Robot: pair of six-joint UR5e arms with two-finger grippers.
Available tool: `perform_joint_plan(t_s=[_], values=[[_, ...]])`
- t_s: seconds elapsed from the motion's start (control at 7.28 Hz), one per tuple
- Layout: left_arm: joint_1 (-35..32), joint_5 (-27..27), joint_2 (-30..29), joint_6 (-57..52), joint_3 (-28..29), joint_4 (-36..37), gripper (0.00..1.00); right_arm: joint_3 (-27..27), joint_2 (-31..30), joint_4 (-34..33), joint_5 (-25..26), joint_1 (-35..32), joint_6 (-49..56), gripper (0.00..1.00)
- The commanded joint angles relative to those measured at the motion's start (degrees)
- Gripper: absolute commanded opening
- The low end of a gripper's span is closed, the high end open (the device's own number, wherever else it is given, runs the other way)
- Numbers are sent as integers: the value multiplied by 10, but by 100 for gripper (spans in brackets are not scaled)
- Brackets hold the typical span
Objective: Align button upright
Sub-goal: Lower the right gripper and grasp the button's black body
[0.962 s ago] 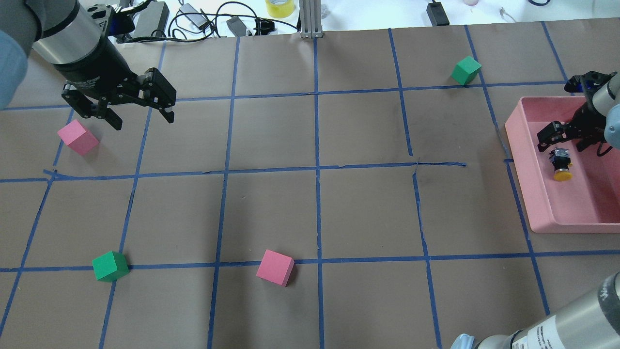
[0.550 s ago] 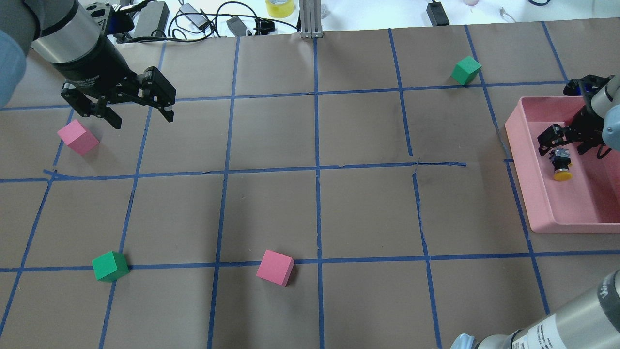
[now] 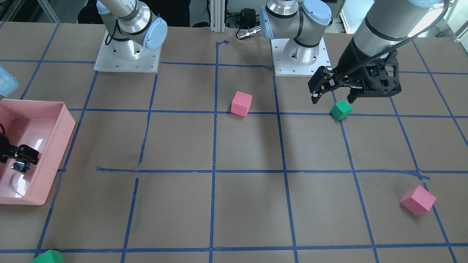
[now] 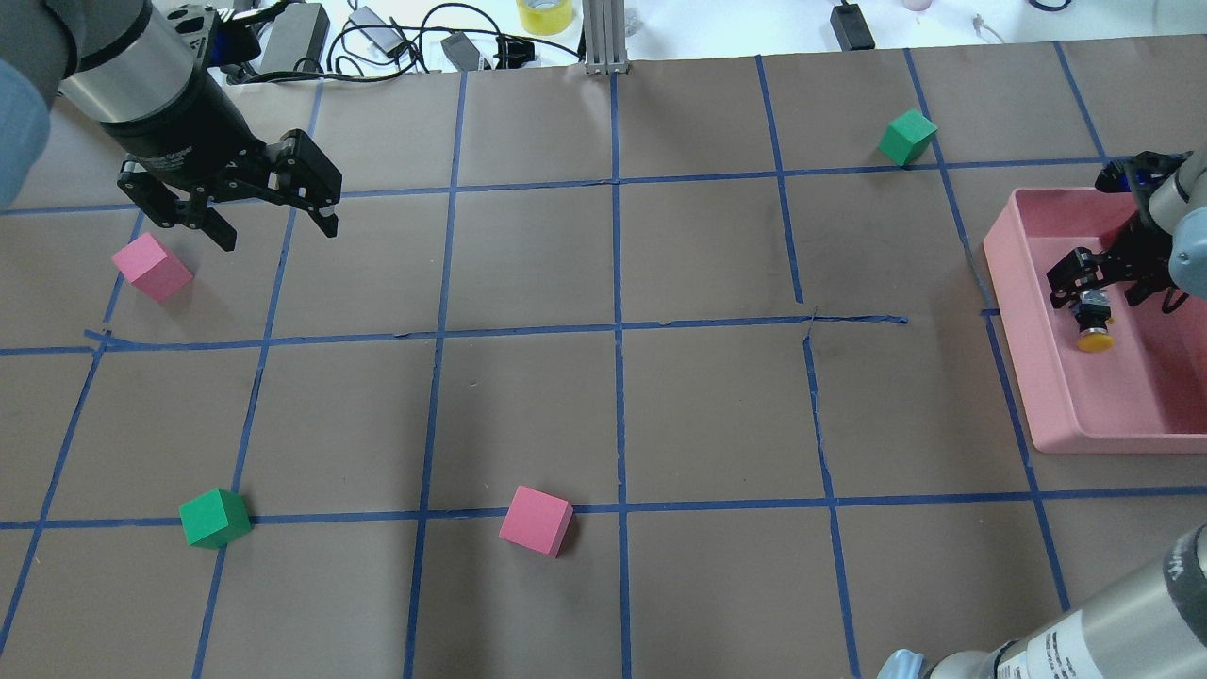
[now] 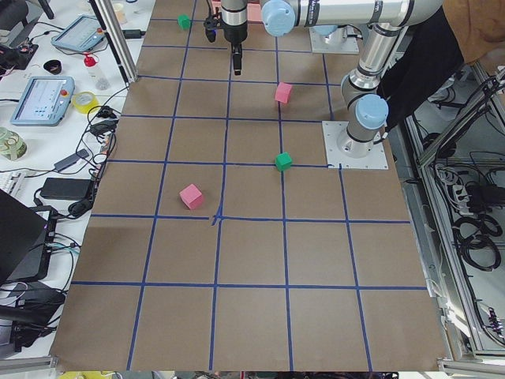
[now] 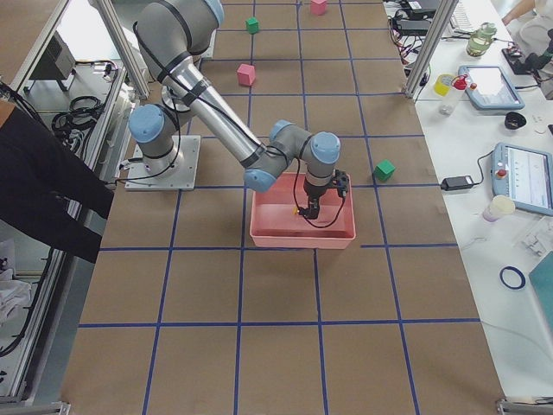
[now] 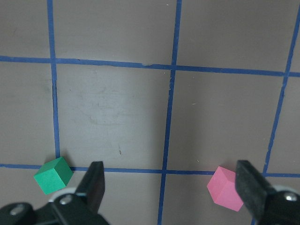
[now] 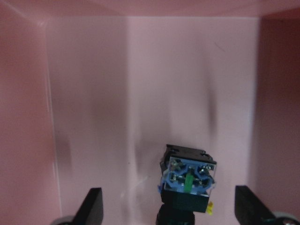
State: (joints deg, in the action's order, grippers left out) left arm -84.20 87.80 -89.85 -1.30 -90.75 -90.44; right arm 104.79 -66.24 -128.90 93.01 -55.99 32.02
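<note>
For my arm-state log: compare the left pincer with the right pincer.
The left pincer hangs above the table, its gap empty. The right pincer is down inside the pink tray, with the button between its jaws. Both are open.

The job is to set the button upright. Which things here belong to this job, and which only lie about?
Belong to the job:
button
pink tray that holds it
right hand, open, close to it

Only lying about:
pink cubes
green cubes
left hand, open, holding nothing
</note>
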Motion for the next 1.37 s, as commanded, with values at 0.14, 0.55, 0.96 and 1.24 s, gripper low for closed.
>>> perform_joint_plan(t_s=[0.14,0.55,0.96,1.24], values=[[-1,-1,1,1,-1,0,100,2,9,-19,1,0,0,100],[-1,-1,2,1,0,0,100,3,10,-19,7,0,1,86],[-1,-1,2,1,-1,0,100,5,10,-14,7,0,0,49],[-1,-1,4,0,-1,0,100,7,10,-14,8,1,1,34]])
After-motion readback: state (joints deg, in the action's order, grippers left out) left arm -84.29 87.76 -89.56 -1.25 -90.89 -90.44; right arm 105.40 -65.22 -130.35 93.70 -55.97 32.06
